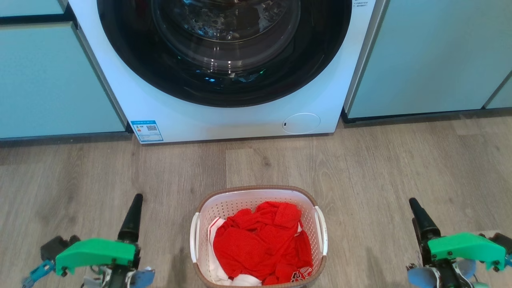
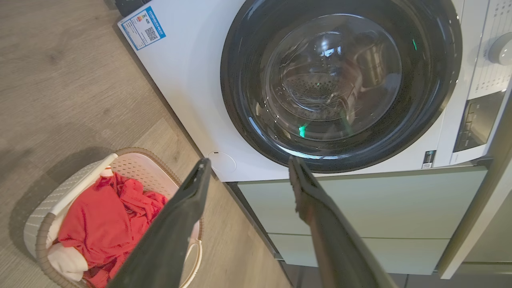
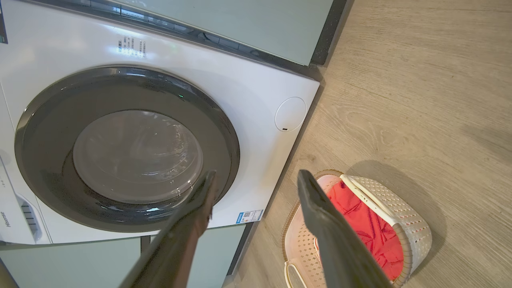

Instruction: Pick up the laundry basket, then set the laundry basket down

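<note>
Two grippers flank the basket (image 1: 240, 201) on the floor (image 1: 360, 180): left gripper (image 2: 249, 160) fingers apart, right gripper (image 3: 257, 173) fingers apart too.

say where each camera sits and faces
Head view: on the head, facing down at the laundry basket before the washing machine; left gripper, right gripper in bottom corners.
Left wrist view: on the left wrist, facing the machine's door past its open fingers.
Right wrist view: right wrist, same door, its open fingers.
All three share the laundry basket and door.
</note>
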You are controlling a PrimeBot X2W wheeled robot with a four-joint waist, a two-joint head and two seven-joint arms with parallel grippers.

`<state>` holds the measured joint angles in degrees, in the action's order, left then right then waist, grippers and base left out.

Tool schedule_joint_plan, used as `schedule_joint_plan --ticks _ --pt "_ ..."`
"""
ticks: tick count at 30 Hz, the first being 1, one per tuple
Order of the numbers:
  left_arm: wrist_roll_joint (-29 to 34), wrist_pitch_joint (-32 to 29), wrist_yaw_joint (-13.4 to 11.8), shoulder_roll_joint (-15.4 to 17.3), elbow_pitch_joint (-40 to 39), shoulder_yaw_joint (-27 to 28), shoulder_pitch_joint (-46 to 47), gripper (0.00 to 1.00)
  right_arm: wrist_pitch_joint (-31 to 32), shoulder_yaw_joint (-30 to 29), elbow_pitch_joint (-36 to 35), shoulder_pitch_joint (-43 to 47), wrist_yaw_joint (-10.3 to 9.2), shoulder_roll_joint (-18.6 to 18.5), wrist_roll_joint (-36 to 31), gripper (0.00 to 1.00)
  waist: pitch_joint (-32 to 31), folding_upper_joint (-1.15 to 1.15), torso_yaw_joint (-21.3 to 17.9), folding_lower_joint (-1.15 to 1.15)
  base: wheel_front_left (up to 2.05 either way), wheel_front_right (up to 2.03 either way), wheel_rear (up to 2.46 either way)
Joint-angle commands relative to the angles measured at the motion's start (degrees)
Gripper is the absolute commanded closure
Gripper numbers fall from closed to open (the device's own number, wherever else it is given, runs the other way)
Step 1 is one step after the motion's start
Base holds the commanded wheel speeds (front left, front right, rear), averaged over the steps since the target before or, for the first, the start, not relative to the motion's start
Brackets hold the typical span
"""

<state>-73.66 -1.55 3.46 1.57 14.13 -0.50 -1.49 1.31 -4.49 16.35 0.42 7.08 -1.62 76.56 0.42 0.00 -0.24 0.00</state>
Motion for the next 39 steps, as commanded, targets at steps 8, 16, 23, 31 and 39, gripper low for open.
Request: schedule_joint_plan --ticks 8,16,23,31,39 --pt "8.20 1.59 -1.70 0.64 -3.60 -1.56 3.07 0.00 -1.57 1.90 -3.80 -2.66 0.12 -0.58 -8.12 0.00 0.04 0.00 -0.10 0.00 0.00 0.00 0.00" --pt "16.18 2.95 -4.58 1.93 -4.79 -4.44 3.28 0.00 -2.91 3.78 -5.24 -2.80 0.15 -0.64 -16.28 0.00 0.05 0.00 -0.20 0.00 0.00 0.00 0.00" --pt "21.35 4.14 -7.55 3.42 -5.61 -7.20 3.24 0.00 -4.09 5.06 -5.72 -2.57 0.17 -0.70 -22.07 0.00 -0.13 0.00 -0.32 0.00 0.00 0.00 0.00" --pt "26.68 5.50 -10.63 5.06 -6.64 -10.06 2.98 0.00 -5.43 6.25 -6.12 -2.32 0.20 -0.76 -28.21 0.00 -0.42 0.00 -0.46 0.00 0.00 0.00 0.00" --pt "32.12 7.03 -13.35 6.16 -8.08 -12.61 2.39 0.00 -6.93 7.02 -6.50 -1.80 0.23 -0.83 -34.15 0.00 -0.77 0.00 -0.40 0.00 0.00 0.00 0.00"
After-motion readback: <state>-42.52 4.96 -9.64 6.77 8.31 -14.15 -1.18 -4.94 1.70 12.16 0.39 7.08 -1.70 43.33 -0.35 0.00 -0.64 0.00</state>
